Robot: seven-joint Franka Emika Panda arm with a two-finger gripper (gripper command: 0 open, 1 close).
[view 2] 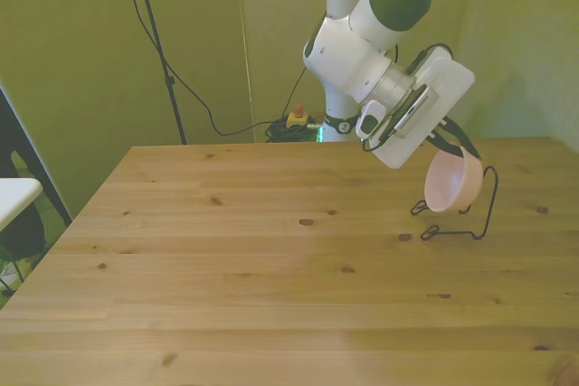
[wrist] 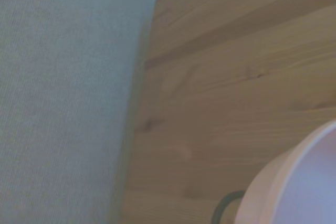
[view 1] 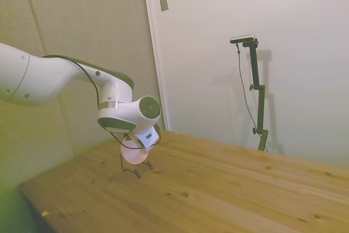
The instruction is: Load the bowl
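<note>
- The bowl is pale pink and it is tipped on its side, so its open side faces the front view's left; it is at the black wire stand, near the table's edge on the front view's right.
- The wire stand is thin and dark; its feet rest on the table, and one upright loop rises just beside the bowl on the front view's right; I cannot tell if the bowl already leans on the wire or is only close to it.
- The hand is at the upper rim of the bowl, with dark fingers reaching down from the white wrist block; it seems to hold the bowl by the rim, but how wide the fingers stand I cannot tell, because the wrist block covers them.
- In the side view the bowl shows as a pink disc under the wrist, above the wire stand, and only the hand's fingers are hidden.
- In the wrist view only a blurred pink rim of the bowl shows, with a dark piece of wire beside it, the wooden table and a grey wall.
</note>
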